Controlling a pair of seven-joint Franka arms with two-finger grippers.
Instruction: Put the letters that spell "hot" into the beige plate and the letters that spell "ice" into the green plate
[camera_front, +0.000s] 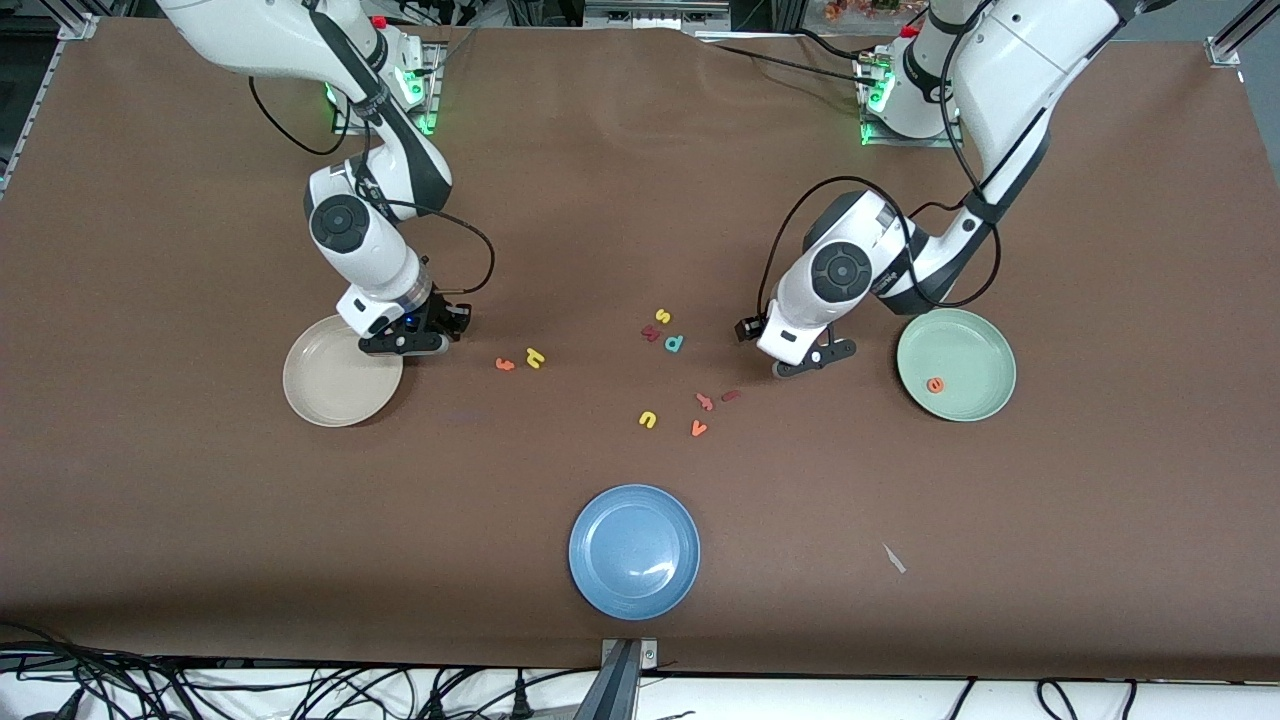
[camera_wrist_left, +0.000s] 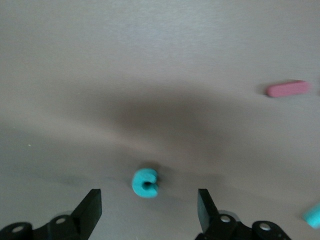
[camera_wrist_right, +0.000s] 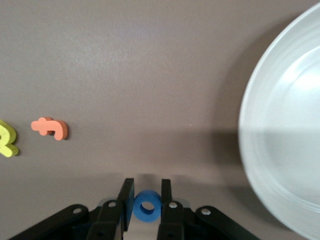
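Blue "o" (camera_wrist_right: 147, 206): it is a small foam ring, so I judge it very light and soft; it gives a little when it is pressed. The right gripper (camera_wrist_right: 147, 197) is clamped on its outer edge, one finger on each side, beside the rim of the beige plate (camera_front: 330, 395).
Teal "c" (camera_wrist_left: 145, 182): it lies flat on the table between the parted fingers of the left gripper (camera_wrist_left: 147, 205), which do not touch it. It looks light and easy to push away, so I would take it across its two outer sides and close slowly.
Orange "t" (camera_front: 505, 365) and yellow "h" (camera_front: 535, 357): they lie side by side on the table, between the beige plate and the middle group of letters. They are thin and flat, so the fingers must come down to the surface.
Maroon "i" (camera_front: 731, 395): a short bar near the left gripper, best held across its narrow width.
Orange "e" (camera_front: 935, 384): it is already in the green plate (camera_front: 985, 340).
Beige plate: empty as far as I can see.
Surface: a brown matte cover, flat, with little shine; small pieces should not slide far on it.
Room: the blue plate (camera_front: 634, 590) stands nearer to the front camera, well apart. The letters in the middle lie close together, so there is little space for the fingers.
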